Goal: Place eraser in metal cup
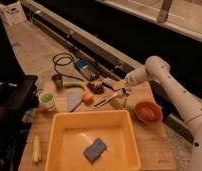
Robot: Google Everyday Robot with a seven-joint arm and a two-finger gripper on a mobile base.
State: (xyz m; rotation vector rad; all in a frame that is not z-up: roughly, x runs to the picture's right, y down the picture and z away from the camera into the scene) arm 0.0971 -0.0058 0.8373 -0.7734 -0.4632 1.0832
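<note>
Two-finger gripper on the white arm is hovering just right of frame centre, fingers pressing together and apparently pinching the small pale beige eraser block above the wooden table (the grip itself is hard to confirm). Pick is looking done; the carry and drop into the small dull grey metal cup, sitting at left centre, are remaining. Path leftward is passing over a dark berry cluster and a green pod. White cup with green inside is crowding just below the target, with the table's back edge lying near
</note>
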